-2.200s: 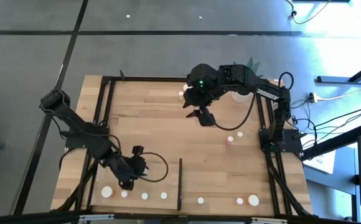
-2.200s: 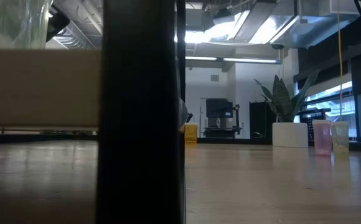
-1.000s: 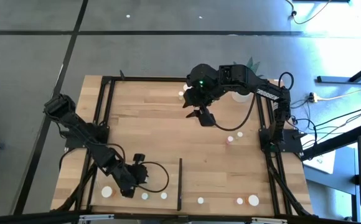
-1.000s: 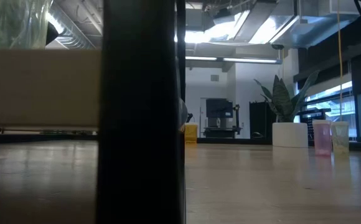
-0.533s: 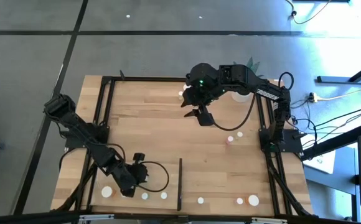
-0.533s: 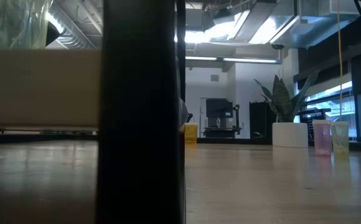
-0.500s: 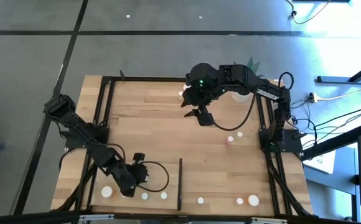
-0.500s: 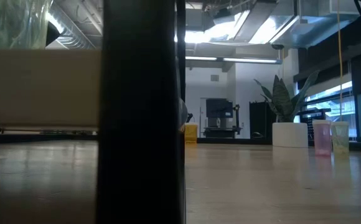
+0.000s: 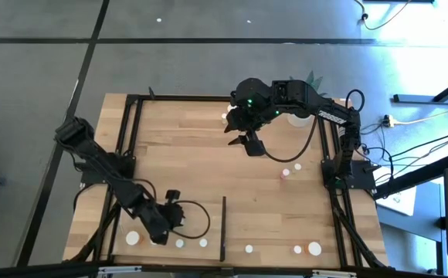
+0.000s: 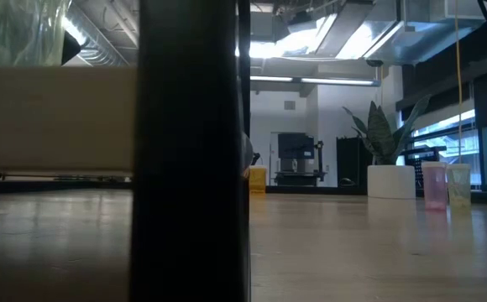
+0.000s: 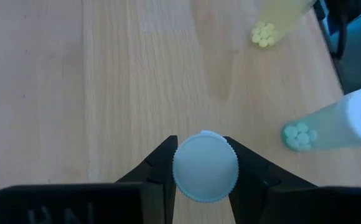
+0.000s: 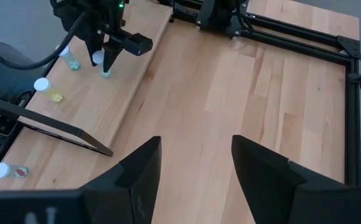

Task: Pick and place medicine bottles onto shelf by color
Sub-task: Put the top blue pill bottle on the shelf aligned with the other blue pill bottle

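Left gripper (image 11: 204,167) (image 9: 174,197): low at the lower left of the high view, jaws closed on the ribbed white cap of a bottle (image 11: 205,167) standing over the shelf.
Right gripper (image 9: 252,144): raised at upper centre of the high view, jaws apart, holding nothing.
Shelf row: other white-capped bottles (image 9: 180,243) stand along the lower edge, close beside the held one.
Risk: the round cap may slip or twist between narrow jaws; on release the bottle could tip or knock a neighbour.
Risk, colour: the held body is hidden beneath its cap, so its tint cannot be told.
Materials: pale planked wood counter (image 9: 201,154); translucent green-tinted bottle (image 11: 336,127); thin black upright strip (image 9: 223,228).
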Tool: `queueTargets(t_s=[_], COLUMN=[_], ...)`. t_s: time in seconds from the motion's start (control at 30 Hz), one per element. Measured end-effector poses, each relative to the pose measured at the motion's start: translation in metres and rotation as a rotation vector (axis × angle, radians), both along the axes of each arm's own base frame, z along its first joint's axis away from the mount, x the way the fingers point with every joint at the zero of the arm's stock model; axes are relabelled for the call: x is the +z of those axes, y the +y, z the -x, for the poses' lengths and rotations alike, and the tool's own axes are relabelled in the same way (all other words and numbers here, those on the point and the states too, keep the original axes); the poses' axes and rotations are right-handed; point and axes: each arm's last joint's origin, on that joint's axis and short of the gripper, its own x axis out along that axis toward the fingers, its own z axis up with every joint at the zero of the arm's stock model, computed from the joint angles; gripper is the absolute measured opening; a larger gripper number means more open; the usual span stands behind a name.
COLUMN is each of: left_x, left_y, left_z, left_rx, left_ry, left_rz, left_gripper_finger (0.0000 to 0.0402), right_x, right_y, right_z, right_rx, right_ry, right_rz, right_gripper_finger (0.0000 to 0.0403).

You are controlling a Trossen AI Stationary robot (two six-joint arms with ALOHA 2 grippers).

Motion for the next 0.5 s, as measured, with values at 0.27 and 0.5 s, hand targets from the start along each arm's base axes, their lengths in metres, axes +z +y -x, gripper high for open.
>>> queueTargets(t_s=[0.27, 0.5], left_x=[-0.0040, -0.0036], left_y=[-0.0034, -0.0044], left_z=[-0.0039, -0.0040], left_rx=[0.004, -0.009], left_ry=[-0.011, 0.006], left_rz=[0.001, 0.022], left_gripper_finger=[0.0097, 0.0097], right_x=[0.0000, 0.0000], right_y=[0.0000, 0.0000], right_z=[0.0000, 0.0000], right_rx=[0.000, 0.000], right_ry=[0.000, -0.001], right_rz=[0.000, 0.000], right_gripper_finger=[0.0198, 0.0198])
